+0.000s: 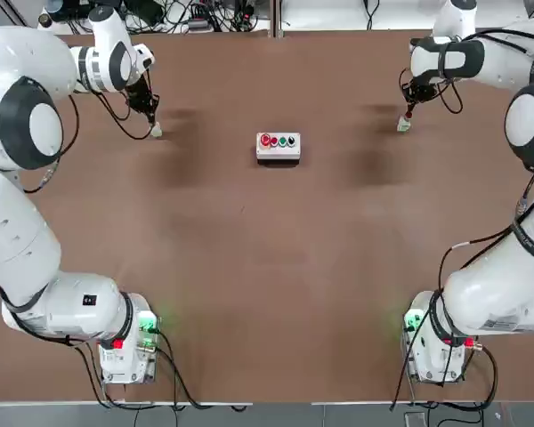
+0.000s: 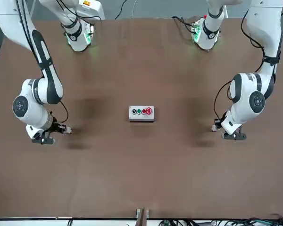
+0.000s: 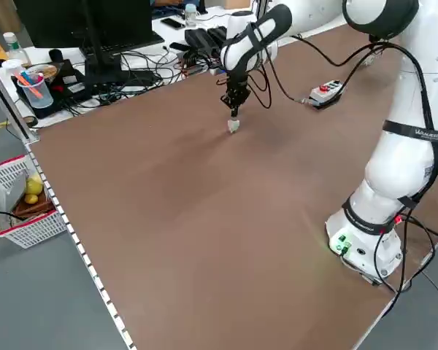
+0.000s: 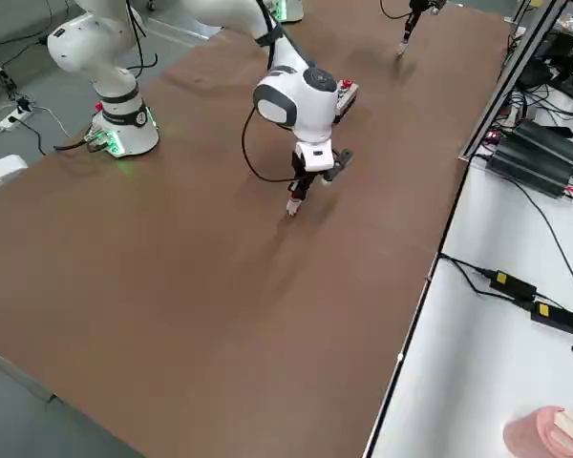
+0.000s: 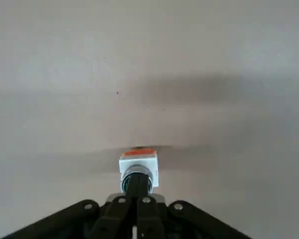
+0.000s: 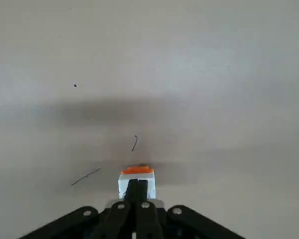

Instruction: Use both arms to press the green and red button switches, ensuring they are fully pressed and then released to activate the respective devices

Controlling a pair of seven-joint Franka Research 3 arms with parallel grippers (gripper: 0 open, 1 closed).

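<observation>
Two small pale-bodied button switches stand far apart on the brown table. My left gripper (image 1: 149, 114) is shut, its fingertips (image 5: 137, 194) resting on top of the left switch (image 1: 156, 131); that switch's white body (image 5: 138, 164) shows just beyond the tips. My right gripper (image 1: 409, 108) is shut too, tips (image 6: 138, 191) down on the right switch (image 1: 403, 125), whose body (image 6: 135, 178) shows there. The fingers hide both caps, so I cannot tell which is green and which red. Facing the robot, the right gripper (image 2: 61, 128) and left gripper (image 2: 220, 124) show again.
A white box (image 1: 278, 146) with a row of red and green buttons lies mid-table between the two arms. Arm bases with green lights (image 1: 147, 325) stand at the near edge. Cables, monitors and a basket (image 3: 25, 204) sit off the table's sides.
</observation>
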